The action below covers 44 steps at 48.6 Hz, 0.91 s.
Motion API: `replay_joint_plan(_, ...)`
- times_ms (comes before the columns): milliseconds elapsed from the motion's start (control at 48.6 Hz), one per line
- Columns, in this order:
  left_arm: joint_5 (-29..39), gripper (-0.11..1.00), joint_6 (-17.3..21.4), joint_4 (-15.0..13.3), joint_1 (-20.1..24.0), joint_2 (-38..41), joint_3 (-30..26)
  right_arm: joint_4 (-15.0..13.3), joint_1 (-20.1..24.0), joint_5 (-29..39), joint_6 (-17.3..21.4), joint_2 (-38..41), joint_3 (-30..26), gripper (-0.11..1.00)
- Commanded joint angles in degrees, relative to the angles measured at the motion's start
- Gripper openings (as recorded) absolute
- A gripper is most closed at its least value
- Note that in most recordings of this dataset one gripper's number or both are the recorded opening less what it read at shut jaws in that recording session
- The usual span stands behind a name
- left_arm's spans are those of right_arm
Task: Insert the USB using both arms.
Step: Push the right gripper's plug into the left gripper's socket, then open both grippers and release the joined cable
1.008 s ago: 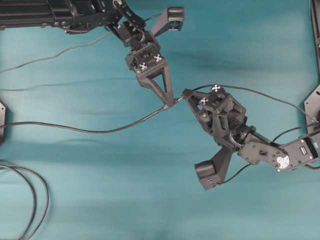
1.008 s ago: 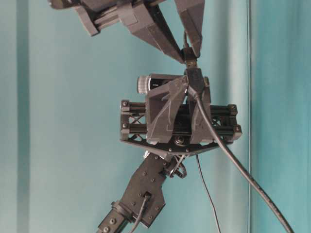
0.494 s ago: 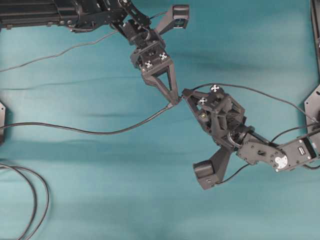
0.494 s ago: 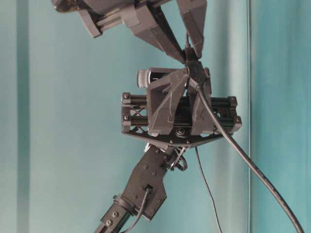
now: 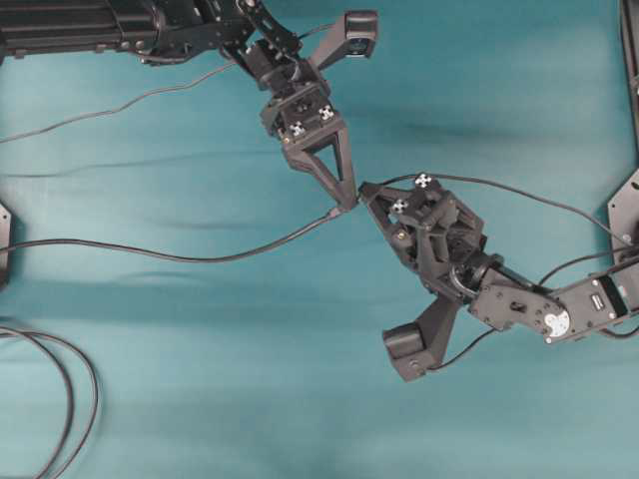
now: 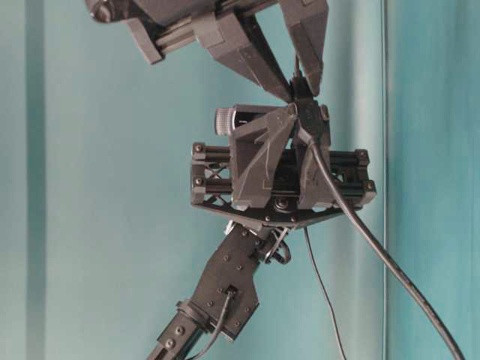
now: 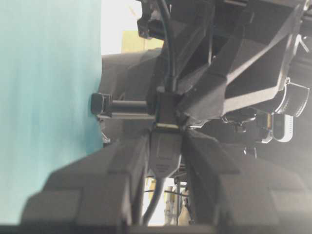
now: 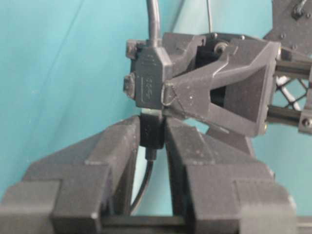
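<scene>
Left wrist view gives me the USB best: a small grey plug pinched between the fingers of the left gripper, which are closed narrowly on its sides. Only a thin pale strip of its metal tip shows where it butts against the black socket end. From the right wrist view, I see the right gripper pinching that socket end just as narrowly, its thin cable running back between the fingers.

Overhead, the two gripper tips meet nose to nose near the middle of the teal surface, held above it. The USB's dark-grey cable trails off to the left edge. A looped black cable lies well apart in the lower-left corner, and I have open cloth on all sides of the joint.
</scene>
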Motion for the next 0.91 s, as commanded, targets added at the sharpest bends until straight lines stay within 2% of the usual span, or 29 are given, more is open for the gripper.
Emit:
replay_joint_plan(0, -0.18, 0.22, -0.70, -0.62, 1.41, -1.32, -1.93, -0.44, -0.09, 1.85, 1.85, -0.44, -1.05, 0.20)
replay_joint_plan(144, -0.18, 0.22, -0.70, -0.62, 1.23, -1.49, -1.93, -0.44, -1.14, 2.46, 5.54, -0.44, -1.05, 0.20)
replay_joint_plan(309, -0.18, 0.22, -0.70, -0.53, 1.23, -1.58, -2.02, -0.44, -1.05, 2.11, 6.50, -0.44, -0.79, 0.21)
replay_joint_plan(350, -0.26, 0.22, -0.70, -0.62, 1.23, -1.58, -2.11, -0.44, -1.05, 2.11, 6.68, -0.44, -0.79, 0.27)
replay_joint_plan(514, -0.35, 0.22, -0.79, -0.53, 1.14, -1.67, -2.11, -0.44, -0.97, 3.16, 7.47, -0.44, -1.05, 0.73)
replay_joint_plan(555, -0.35, 0.22, -0.79, -0.62, 1.14, -1.67, -2.02, -0.44, -0.79, 3.87, 7.65, -0.44, -1.05, 0.74)
replay_joint_plan(658, -0.70, 0.22, -0.79, -0.18, 1.14, -1.93, -1.49, -0.35, 0.44, 6.86, 8.09, -0.70, -1.14, 0.70)
replay_joint_plan(802, -3.69, 0.22, -0.97, 4.75, 1.14, -3.43, 0.35, 0.62, 3.52, 9.40, 11.34, -3.25, -0.97, 0.70)
replay_joint_plan(885, -6.77, 0.22, -1.14, 8.35, 1.14, -4.83, 1.49, 2.55, 5.36, 9.49, 15.38, -6.15, -0.70, 0.70)
